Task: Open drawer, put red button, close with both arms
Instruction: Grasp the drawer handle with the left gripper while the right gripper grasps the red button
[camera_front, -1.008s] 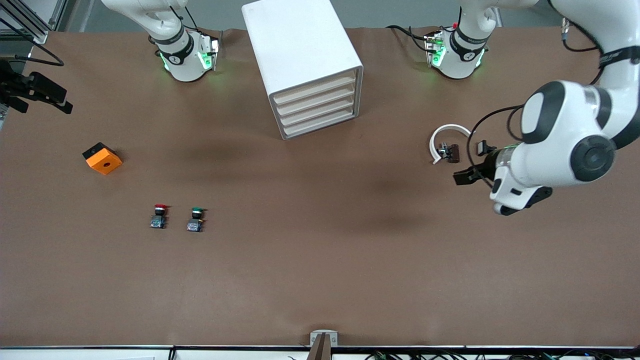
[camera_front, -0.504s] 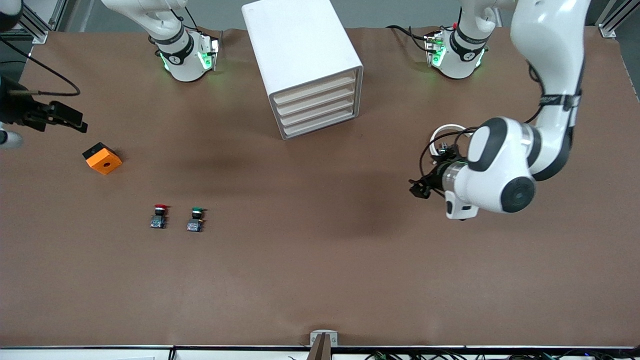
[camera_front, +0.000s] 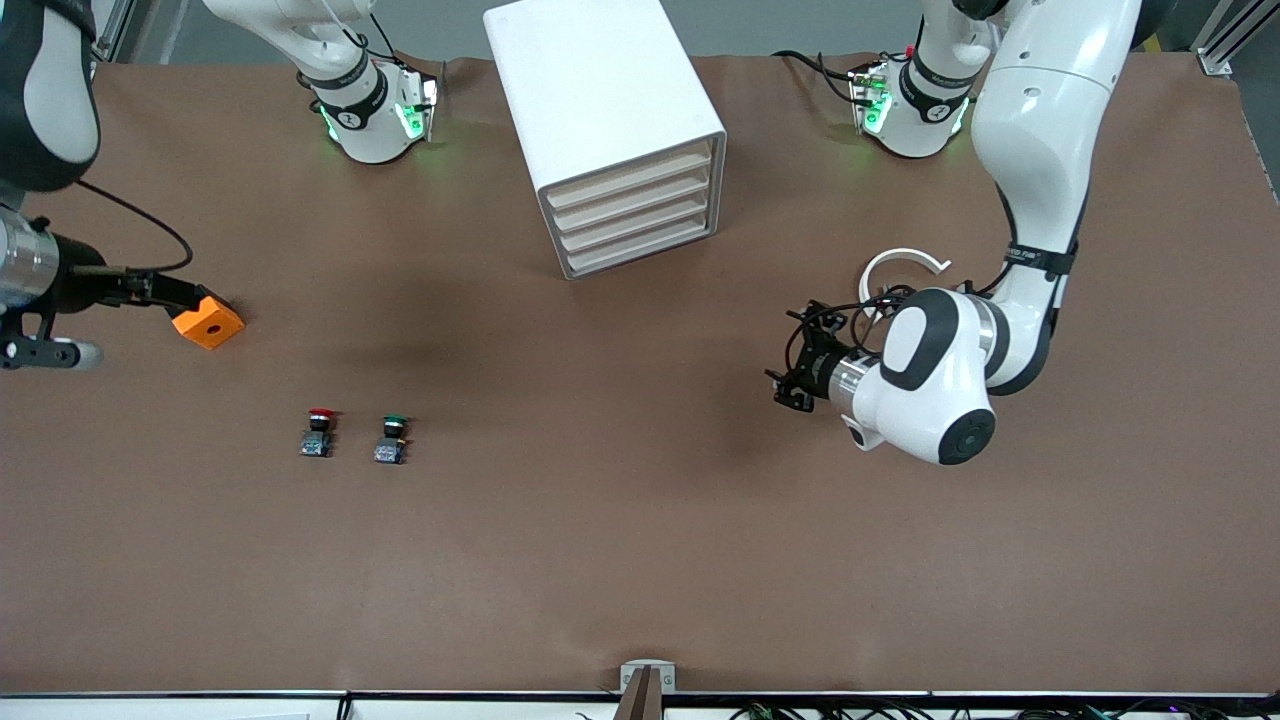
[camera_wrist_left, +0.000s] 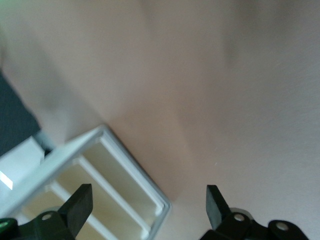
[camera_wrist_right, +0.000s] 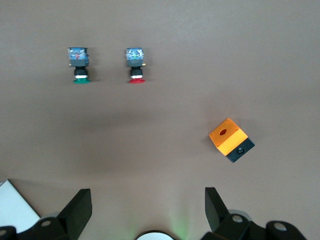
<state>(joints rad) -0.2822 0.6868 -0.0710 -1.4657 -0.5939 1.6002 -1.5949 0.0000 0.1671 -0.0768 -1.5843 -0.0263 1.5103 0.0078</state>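
1. Red button (camera_front: 320, 432) sits on the bench (camera_front: 640, 560), nearer the camera than the cabinet (camera_front: 610, 130).
2. Cabinet's drawers (camera_front: 632, 218) all shut.
3. Left hand (camera_wrist_left: 145, 207) spread wide, empty, facing the cabinet.
4. Right hand (camera_wrist_right: 145, 207) spread wide, empty.

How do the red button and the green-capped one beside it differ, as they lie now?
The red button has a red cap; the green button has a green one. The red button lies toward the right arm's end of the table, closer to the orange box; the green button lies closer to the cabinet. Both share the same build and lie with caps pointing toward the robots' bases.
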